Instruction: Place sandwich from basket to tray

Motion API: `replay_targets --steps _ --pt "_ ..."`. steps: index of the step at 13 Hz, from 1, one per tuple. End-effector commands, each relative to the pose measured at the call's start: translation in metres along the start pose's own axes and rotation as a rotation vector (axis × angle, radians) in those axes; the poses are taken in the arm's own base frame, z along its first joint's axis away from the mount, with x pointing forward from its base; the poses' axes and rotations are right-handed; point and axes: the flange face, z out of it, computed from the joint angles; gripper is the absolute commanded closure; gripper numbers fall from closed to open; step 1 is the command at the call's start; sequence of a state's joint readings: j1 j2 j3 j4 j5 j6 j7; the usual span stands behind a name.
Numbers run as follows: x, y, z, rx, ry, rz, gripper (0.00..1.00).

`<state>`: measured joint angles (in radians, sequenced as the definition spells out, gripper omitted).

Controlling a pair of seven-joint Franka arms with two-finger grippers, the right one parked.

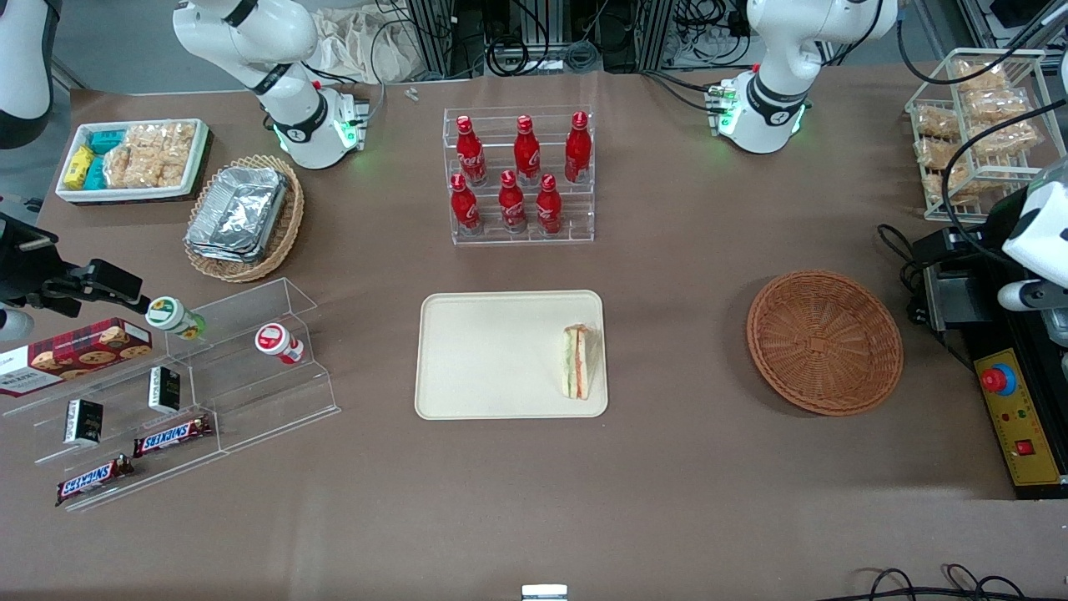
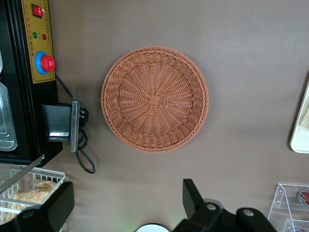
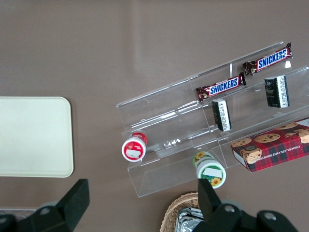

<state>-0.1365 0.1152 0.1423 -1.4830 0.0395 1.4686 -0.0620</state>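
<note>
On brown table (image 1: 667,467), end effector (image 2: 125,205) spread above.

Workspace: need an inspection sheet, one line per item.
Surface: brown table, flat, no spills seen.
Job's things: sandwich lies on the tray, at its edge nearest the basket; basket holds nothing.
Clutter: cola bottles in a clear rack, foil containers, snack bin, Snickers bars on a clear stand.
Grippers: gripper open, above the table beside the basket, holding nothing.
Cables: black cable beside the basket.
Surroundings: control box with a red stop button.
</note>
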Motion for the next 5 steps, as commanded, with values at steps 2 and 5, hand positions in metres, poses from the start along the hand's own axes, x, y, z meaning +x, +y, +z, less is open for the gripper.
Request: replay_targets --steps 2,5 --pt "-0.007 -0.020 -0.014 -0.050 0.016 -0.004 0.00" --pt "-0.006 -0.020 -0.026 -0.056 0.046 0.087 0.00"
